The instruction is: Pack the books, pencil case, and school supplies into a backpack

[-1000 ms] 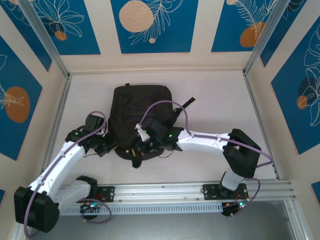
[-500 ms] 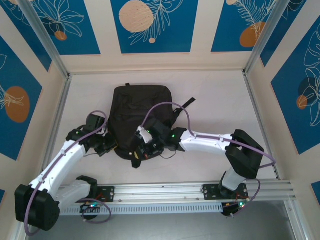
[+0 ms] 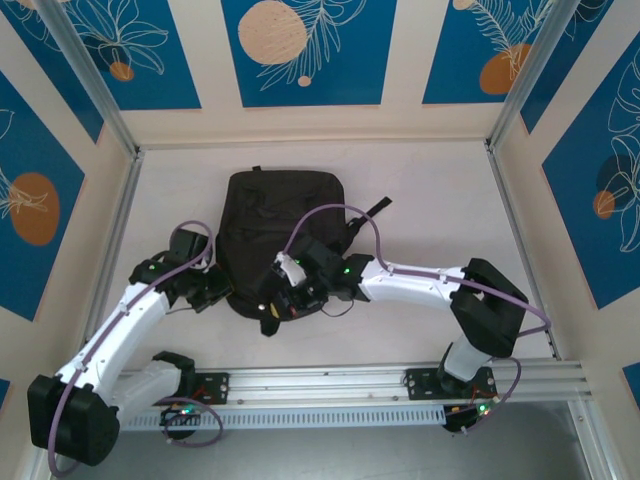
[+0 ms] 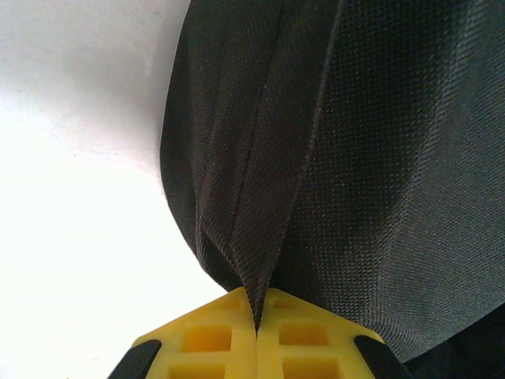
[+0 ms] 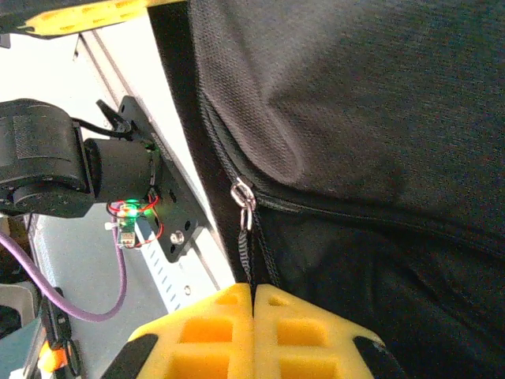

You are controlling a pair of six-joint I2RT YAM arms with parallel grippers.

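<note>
Left gripper (image 4: 256, 300) is pinching fully closed on a fold of fabric (image 4: 252, 237) at the edge of the backpack (image 4: 379, 158). The fold is running straight out from between the pads, and the pack body is spreading ahead and to the right of the jaws. Right gripper (image 5: 254, 290) is also clamping tight, holding the zip pull (image 5: 245, 245). The zip slider (image 5: 241, 192) is sitting just ahead of its fingertips, and the zip line is running off to the right of the jaws, looking closed along that stretch.

Change over the last second is small. In the top view the right gripper (image 3: 285, 300) is shifting only slightly at the near edge of the backpack (image 3: 280, 210), with its elbow easing outward a touch. The left gripper (image 3: 215, 292) is staying put and the pack isn't sliding on the table (image 3: 430, 200).

Meaning: probably zip work under way — left bracing the fabric, right pulling the slider, barely any travel yet. Can't tell whether it is opening or closing, and the pack's contents are hidden. Risks are the pull slipping from the pads or fabric bunching into the teeth.
</note>
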